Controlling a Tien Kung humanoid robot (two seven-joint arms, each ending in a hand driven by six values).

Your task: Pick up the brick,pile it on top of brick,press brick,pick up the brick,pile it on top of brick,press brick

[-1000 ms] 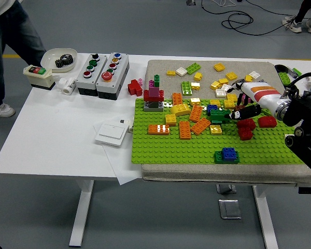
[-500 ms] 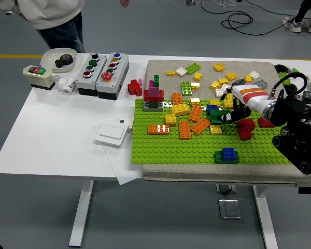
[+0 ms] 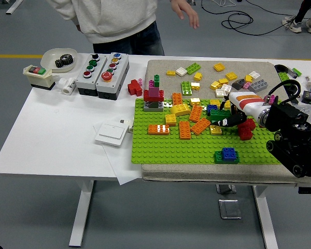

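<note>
right hand (image 3: pixel 229 119), perhaps touching green brick (image 3: pixel 218 115)

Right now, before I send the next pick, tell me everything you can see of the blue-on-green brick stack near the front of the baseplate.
The blue-on-green stack is a small blue studded brick seated on a wider dark green brick, both looking like glossy plastic. It sits upright and level on the light green baseplate, near its front edge and right of centre, alone: no other brick touches it. The right hand is behind it, over the green and red bricks, not in contact. The blue brick shows four studs, two by two.
</note>
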